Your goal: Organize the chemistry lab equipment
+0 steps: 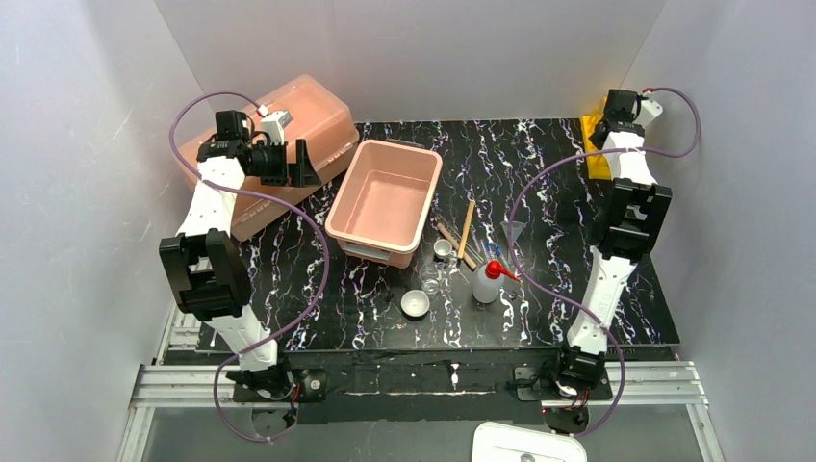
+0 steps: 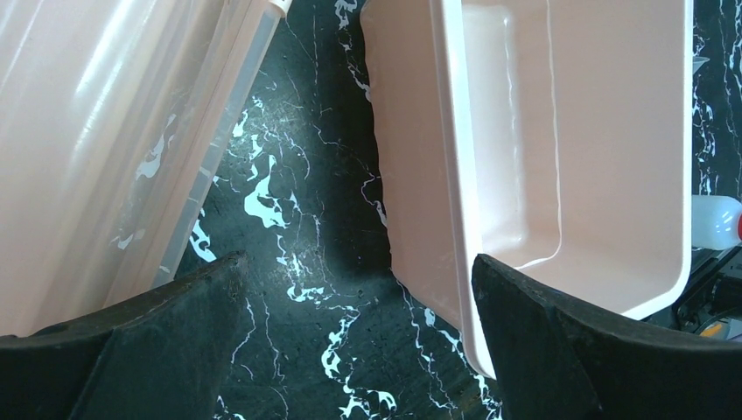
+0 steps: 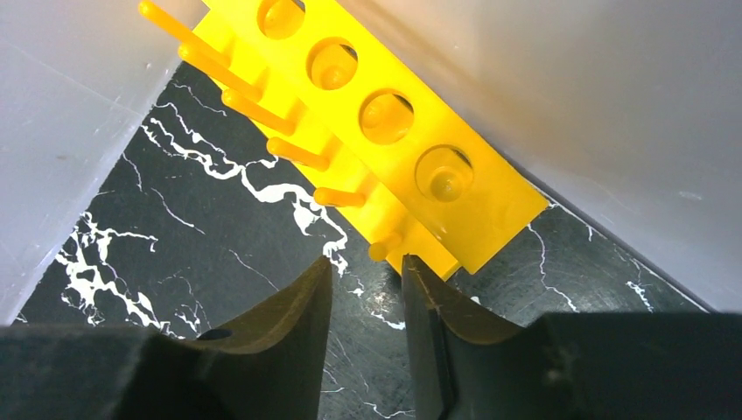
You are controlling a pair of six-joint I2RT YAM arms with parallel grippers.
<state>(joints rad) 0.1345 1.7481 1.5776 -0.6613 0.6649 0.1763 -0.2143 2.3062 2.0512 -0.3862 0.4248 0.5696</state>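
My right jaws stand nearly together, with a narrow gap between them and nothing in it. Their tips sit just short of the rack [image 3: 385, 114], which lies in the far right corner of the bench [image 3: 175, 219], close against the wall. My left jaws are spread wide and grip nothing, hanging over bare bench between the box [image 2: 87, 131] and the tub [image 2: 455, 131].

The other kit sits mid-bench, right of the tub: the bottle [image 1: 488, 281], dish [image 1: 415, 304], two beakers [image 1: 432, 279], sticks [image 1: 467, 229] and funnel [image 1: 515, 231]. None of it is in the tub.

I judge the step in hand to be the reach for the rack, so sorting has barely begun. Next, I think my right jaws must part wider, ease forward until they straddle the rack's near end, then close and lift. The wall is tight on that side, so the pull should come back toward the middle of the bench. A peg may slip; the flat plate looks the surer hold.
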